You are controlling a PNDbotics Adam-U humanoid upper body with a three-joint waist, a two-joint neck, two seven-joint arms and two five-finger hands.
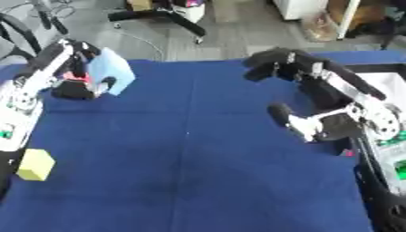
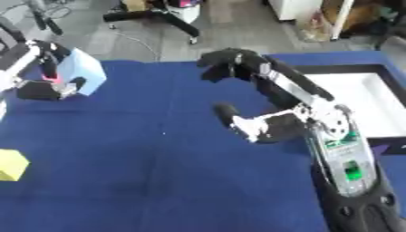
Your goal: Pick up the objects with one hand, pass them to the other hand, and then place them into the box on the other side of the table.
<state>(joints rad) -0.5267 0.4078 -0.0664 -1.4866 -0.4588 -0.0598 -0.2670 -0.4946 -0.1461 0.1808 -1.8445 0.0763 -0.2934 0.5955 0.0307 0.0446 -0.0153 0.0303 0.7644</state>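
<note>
Box [image 2: 361, 97], one only, lies white-floored at the right edge of the frame on the blue table [image 1: 198, 172] and looks empty, so by my judgement nothing is delivered yet and the handover is still to come. Three objects show: one pale blue block [image 1: 111, 69], upper left, clasped by the left hand [image 1: 75, 86] with fingers curled round it, while the right hand [image 2: 258, 122] hangs centre-right, spread and empty; one red block, partly hidden behind the left hand; and one yellow block [image 1: 35, 165] untouched at lower left
</note>
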